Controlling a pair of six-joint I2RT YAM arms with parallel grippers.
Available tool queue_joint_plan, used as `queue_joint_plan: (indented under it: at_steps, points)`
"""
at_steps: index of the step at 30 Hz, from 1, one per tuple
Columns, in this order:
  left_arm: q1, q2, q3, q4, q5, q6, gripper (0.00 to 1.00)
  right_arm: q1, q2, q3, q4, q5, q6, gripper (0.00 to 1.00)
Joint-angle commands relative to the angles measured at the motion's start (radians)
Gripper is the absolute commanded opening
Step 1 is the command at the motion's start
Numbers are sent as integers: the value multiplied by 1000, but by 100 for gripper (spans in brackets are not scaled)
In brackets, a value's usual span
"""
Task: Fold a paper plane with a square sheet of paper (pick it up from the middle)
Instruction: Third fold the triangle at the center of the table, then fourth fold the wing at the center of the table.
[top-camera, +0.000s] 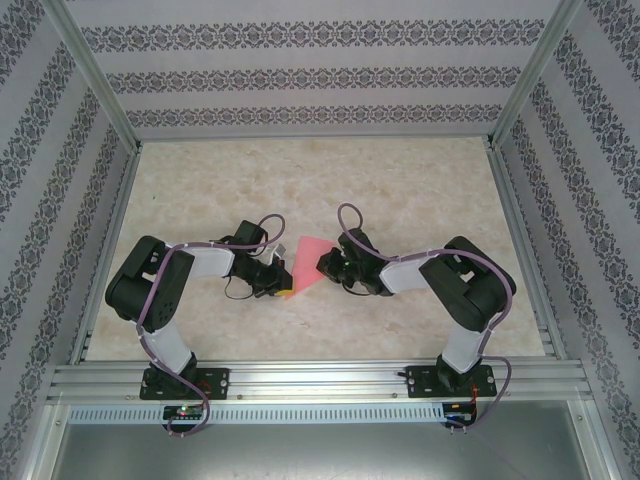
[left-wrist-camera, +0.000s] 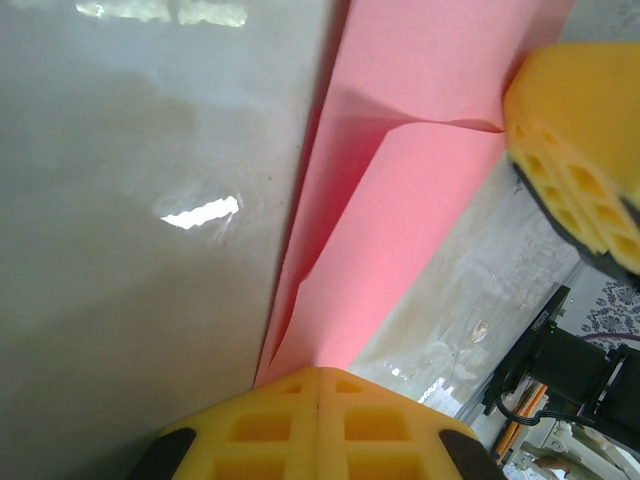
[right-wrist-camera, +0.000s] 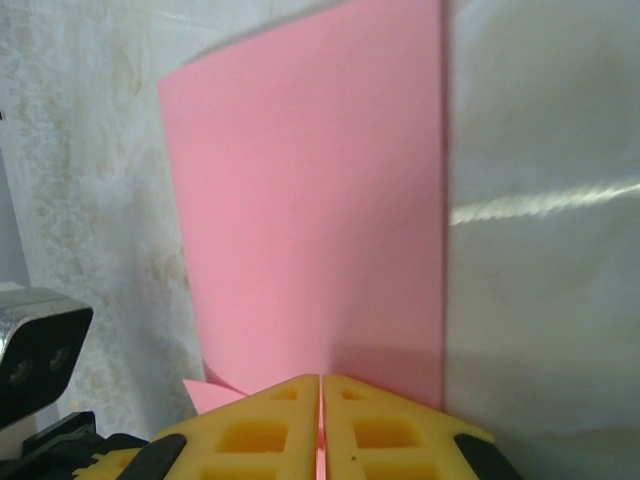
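Over the pale marbled tabletop (top-camera: 400, 190), your left gripper (left-wrist-camera: 318, 385) is pinched shut on the thin pink-red folded sheet of paper (top-camera: 304, 262), whose creases run rightward to your right gripper (right-wrist-camera: 321, 385), its nearly closed fingertips pressing on the paper.

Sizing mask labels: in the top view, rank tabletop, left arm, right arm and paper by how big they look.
1. tabletop
2. left arm and right arm: they look alike, so no ranking between them
3. paper
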Motion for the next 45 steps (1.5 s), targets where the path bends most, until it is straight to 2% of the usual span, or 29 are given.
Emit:
queue_joint_plan:
  at_steps: [1, 7, 15, 17, 21, 23, 26, 30, 32, 38, 42, 45]
  points:
    - [3, 70, -38, -79, -214, 28, 4, -35, -11, -25, -18, 57, -72, 11]
    - [2, 62, -38, -79, -204, 28, 4, -58, -36, -32, 20, 49, -134, 13]
    - [3, 39, -32, -80, -183, 20, 5, -44, -167, -14, -12, 30, -170, 19]
    - [3, 27, -32, -76, -159, 7, 6, -35, -187, -16, -34, 29, -165, 23]
    - [-8, -44, -51, 5, -45, -64, 11, -23, -253, -35, -108, 73, -162, 31]
    - [-19, -107, -61, 41, -18, -120, 17, -16, -295, -50, -141, 101, -164, 35]
    - [-30, -209, -35, -19, -65, -118, 24, -5, -359, -68, -207, 147, -168, 43]
    - [-28, -288, 70, -249, -311, -7, 34, 14, -426, -115, -243, 197, -141, 53]
    - [-29, -265, 107, -274, -362, 26, 34, 23, -439, -133, -237, 197, -120, 53]
    - [-29, -99, 220, -288, -336, 92, 39, 60, -428, -143, -226, 205, -69, 55]
    - [-39, -46, 252, -275, -307, 117, 43, 77, -390, -145, -198, 211, -41, 55]
    - [-40, -35, 268, -294, -326, 147, 47, 92, -355, -130, -180, 208, -31, 55]
